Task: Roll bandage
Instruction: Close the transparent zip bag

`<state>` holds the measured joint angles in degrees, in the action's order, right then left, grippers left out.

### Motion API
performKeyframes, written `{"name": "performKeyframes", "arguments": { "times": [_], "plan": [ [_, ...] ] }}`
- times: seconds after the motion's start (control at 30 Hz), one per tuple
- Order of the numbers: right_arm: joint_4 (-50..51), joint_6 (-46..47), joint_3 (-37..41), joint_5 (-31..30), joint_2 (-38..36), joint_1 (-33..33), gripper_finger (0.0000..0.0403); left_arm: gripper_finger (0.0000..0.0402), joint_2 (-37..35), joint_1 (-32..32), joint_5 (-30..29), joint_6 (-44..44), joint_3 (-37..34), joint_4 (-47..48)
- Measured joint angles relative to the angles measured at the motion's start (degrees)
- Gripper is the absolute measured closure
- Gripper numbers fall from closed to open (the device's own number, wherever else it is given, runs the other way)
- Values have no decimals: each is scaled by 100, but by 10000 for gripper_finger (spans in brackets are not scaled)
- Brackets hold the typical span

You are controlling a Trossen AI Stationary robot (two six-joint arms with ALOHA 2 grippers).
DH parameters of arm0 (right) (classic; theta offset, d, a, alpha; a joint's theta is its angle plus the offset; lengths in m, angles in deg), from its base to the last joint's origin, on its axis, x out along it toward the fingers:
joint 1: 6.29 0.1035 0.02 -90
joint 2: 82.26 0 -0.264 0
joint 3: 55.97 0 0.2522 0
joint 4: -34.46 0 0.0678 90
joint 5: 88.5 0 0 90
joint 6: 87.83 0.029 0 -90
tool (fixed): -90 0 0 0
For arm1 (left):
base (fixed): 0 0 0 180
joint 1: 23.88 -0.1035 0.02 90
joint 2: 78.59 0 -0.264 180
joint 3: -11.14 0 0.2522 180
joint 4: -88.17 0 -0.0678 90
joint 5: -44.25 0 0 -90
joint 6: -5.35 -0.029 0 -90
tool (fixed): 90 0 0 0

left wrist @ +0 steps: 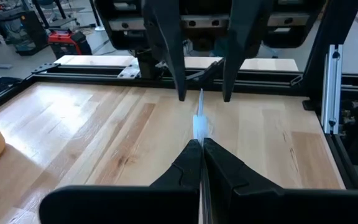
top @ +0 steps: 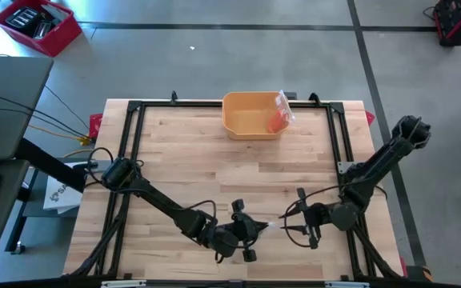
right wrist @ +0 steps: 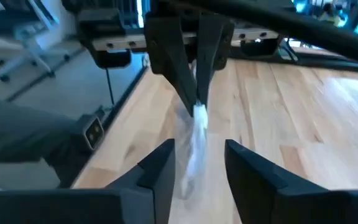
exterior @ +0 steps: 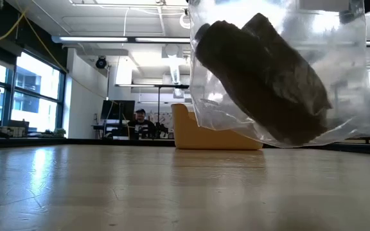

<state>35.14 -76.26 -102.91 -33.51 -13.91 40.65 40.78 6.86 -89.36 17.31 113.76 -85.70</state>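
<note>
— Wooden bench (top: 214,152), both arms low over its 6 o'clock edge. How are they posed?

— Left arm stretches from the 9 o'clock side, elbow bent, forearm running toward 5 o'clock. Its left gripper (top: 250,228) points toward 3 o'clock, fingers pressed together on a clear plastic bag (left wrist: 200,124). In the left wrist view the two dark fingertips (left wrist: 191,155) meet with the thin plastic edge squeezed between them.

— And the right arm?

— It folds down from the 3 o'clock corner, wrist turned toward 9 o'clock, so the right gripper (top: 294,224) faces the left one nose to nose. Its fingers stand partly apart; in the right wrist view the bag's free end lies in the gap between them, and I cannot tell whether it touches either.

— Where is the bandage?

— A dark roll (exterior: 262,77) shows inside a clear bag hanging close to the low camera. Another clear bag holding something orange (top: 278,116) rests on the 3 o'clock rim of the yellow bin (top: 242,120) at the bench's 12 o'clock edge.
</note>
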Motion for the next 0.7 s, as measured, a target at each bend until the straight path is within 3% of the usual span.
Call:
{"name": "performKeyframes", "arguments": {
  "times": [0.23,0.7],
  "plan": [
    [-1540,-289,563,-45,208,-3,302,401,0,2,-4,50,0,2],
    [-1938,-520,593,-101,563,-55,327,401,-2,2,-31,97,0,4]
  ]
}}
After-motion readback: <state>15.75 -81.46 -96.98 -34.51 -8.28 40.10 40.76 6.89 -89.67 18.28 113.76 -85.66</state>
